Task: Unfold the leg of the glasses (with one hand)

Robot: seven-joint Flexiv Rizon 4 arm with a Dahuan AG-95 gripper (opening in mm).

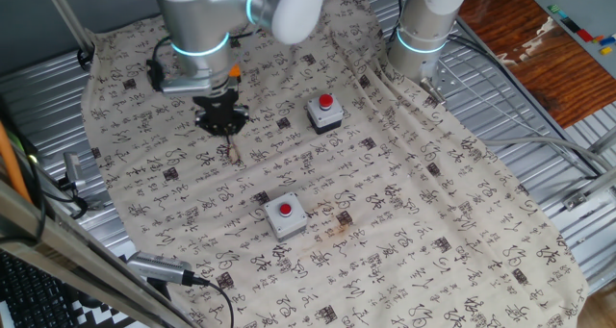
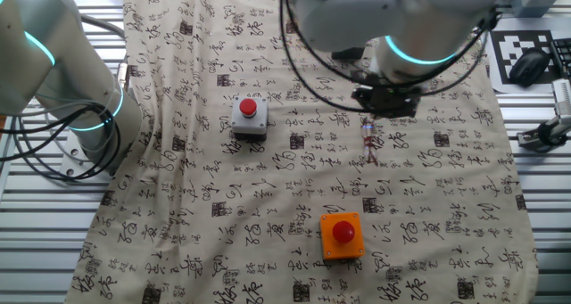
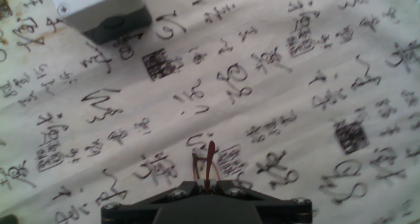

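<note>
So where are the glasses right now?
The glasses hang from the gripper on the left of one fixed view, over the calligraphy cloth; in the hand view they poke out between the jaws, with the button box nearest.

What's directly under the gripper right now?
Under the gripper hang the glasses, above the printed cloth. A reddish temple runs out from between the fingers. The glasses hang in plain view below the gripper body, and the fingers pinch them.
</note>
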